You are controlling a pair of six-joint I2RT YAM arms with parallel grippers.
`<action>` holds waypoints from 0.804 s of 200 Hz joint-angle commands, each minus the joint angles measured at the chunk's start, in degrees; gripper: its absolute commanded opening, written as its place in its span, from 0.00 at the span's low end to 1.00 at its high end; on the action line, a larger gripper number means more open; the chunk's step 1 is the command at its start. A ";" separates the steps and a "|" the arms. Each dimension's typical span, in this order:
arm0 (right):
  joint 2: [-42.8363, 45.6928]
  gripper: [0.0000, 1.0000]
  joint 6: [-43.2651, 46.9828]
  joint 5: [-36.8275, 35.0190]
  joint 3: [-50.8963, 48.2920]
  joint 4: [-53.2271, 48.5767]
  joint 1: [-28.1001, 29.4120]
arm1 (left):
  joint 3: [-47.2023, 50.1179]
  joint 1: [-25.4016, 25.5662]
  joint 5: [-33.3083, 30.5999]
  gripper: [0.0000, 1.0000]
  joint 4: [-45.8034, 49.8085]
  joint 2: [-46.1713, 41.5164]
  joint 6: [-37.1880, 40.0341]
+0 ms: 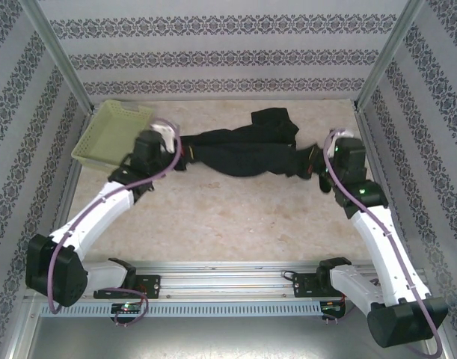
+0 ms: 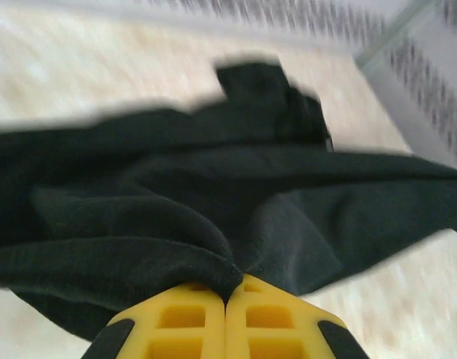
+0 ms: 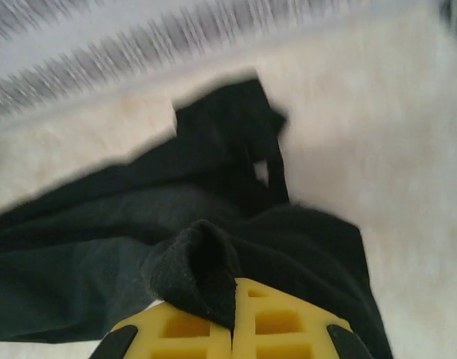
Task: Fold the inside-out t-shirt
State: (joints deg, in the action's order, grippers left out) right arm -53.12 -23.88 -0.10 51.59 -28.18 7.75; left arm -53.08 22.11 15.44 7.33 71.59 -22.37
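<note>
Pale yellow-green plastic basket [image 1: 112, 131], rectangular with an open lattice, sits in the far left corner of the worktop [image 1: 235, 224]. Just right of it is the left tool [image 1: 182, 155], jaws pressed fully together on the left end of the t-shirt [image 1: 243, 153].

The t-shirt is black, soft, matte knit. It is bunched into a long rope-like band running left to right across the far middle of the worktop between both tools. A lump of fabric sticks out toward the far side, right of centre. Can't tell if the middle touches the surface. The right end is pinched in the right tool [image 1: 316, 166], jaws also closed tight on cloth.

The worktop is beige, marbled and smooth. The walls are white with grey ornamental stripes.

The left wrist view is blurry. Its yellow fingers [image 2: 183, 321] have square recesses, and a stitched hem fold is caught between them. The knit grain is visible here, not from the top.

In the right wrist view the yellow fingers [image 3: 273, 321] grip a rolled, tube-like fold. A small gap in the cloth shows pale worktop behind.

The top view gives the full span and the basket; the wrist views give the grip contact.
</note>
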 commanded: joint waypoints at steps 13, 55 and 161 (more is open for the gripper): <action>5.90 0.00 -13.69 4.66 -10.00 -6.57 0.34 | 10.65 3.89 -2.43 0.03 -1.37 -6.86 -6.21; 17.21 0.00 -23.88 2.69 -19.53 -11.80 -0.06 | 18.61 9.26 0.02 0.14 4.39 -12.16 -10.85; 22.93 0.61 -19.52 -9.41 -13.29 -14.02 -0.67 | 14.44 10.03 -25.29 0.69 14.29 -21.05 -13.59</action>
State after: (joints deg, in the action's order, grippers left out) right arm -26.11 -48.12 -7.03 35.18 -47.77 7.60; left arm -33.12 32.23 -3.95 21.32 44.23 -36.10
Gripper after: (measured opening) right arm 0.596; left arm 0.691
